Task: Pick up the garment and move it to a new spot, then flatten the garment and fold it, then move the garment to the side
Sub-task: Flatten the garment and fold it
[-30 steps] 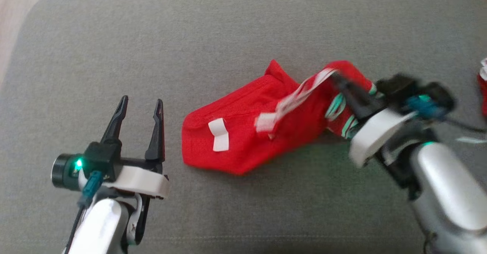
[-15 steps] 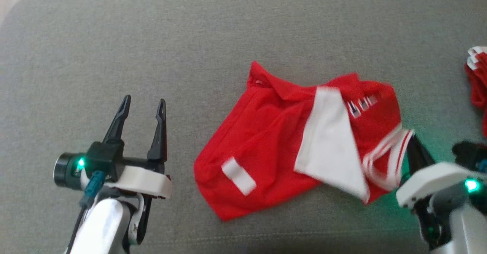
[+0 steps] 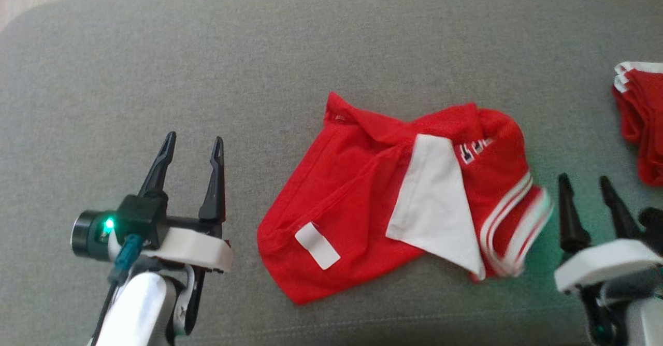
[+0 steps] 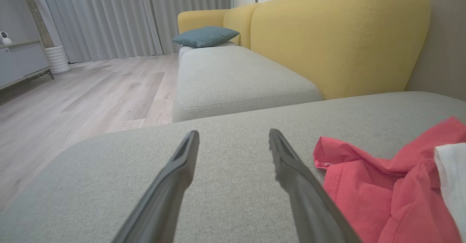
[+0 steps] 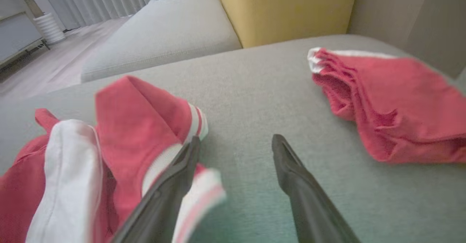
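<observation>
The garment [image 3: 362, 201] is a red shirt with a white panel and white-striped cuff, lying crumpled on the grey sofa cushion [image 3: 311, 51]. It also appears in the left wrist view as red cloth [image 4: 393, 184] at the right, and in the right wrist view [image 5: 138, 126] at the left. My left gripper [image 3: 194, 141] stands open to the left of it, apart from the cloth, empty [image 4: 233, 135]. My right gripper [image 3: 584, 180] is open just right of the striped cuff, with nothing between its fingers [image 5: 235, 141].
Another red garment [image 3: 639, 123] lies folded at the cushion's right edge [image 5: 393, 101]. A yellow sofa back [image 4: 338, 35] and a second grey seat with a teal pillow [image 4: 205, 35] lie beyond. Wooden floor [image 4: 72, 97] is past the cushion's left edge.
My right gripper has opened and let the shirt's striped cuff drop onto the cushion, then drawn back to the right. The shirt now lies spread out. The left gripper stayed put.
</observation>
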You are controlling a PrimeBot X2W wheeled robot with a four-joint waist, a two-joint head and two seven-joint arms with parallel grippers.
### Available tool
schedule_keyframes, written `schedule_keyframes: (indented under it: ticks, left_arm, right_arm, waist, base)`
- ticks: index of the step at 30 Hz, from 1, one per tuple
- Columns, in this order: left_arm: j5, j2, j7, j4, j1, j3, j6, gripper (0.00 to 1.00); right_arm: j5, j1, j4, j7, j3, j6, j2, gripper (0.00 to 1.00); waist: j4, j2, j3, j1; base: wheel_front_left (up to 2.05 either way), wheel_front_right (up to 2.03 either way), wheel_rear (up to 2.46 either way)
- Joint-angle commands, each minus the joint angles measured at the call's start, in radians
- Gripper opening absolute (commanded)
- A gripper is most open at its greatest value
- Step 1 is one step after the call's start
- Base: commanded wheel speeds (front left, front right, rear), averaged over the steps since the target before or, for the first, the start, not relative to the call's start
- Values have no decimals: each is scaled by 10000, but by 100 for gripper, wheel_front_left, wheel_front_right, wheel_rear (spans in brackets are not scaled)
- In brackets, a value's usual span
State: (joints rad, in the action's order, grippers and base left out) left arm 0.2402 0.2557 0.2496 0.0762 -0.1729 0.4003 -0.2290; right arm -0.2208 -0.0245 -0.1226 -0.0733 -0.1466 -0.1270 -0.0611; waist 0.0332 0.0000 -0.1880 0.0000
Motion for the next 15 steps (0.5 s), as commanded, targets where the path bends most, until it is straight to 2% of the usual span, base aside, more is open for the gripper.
schedule_keyframes:
  ticks: [1, 9, 15]
  left_arm:
    - [-45, 238, 122, -254, -241, -513, -63, 100]
    - [54, 310, 122, -223, 220, -562, -174, 100]
    - [149, 365, 115, -236, 633, -573, -277, 100]
  right_arm:
    - [223, 236, 729, 224, 161, -37, -331, 100]
    - [799, 923, 2834, 484, 815, -37, -413, 100]
    - [719, 1184, 3465, 285, 1660, -37, -291, 100]
  waist:
    - [28, 0, 133, 0]
    - [58, 0, 674, 0]
    - [30, 0, 1010, 0]
  base:
    - [0, 0, 0]
    - [0, 0, 0]
    - [0, 0, 0]
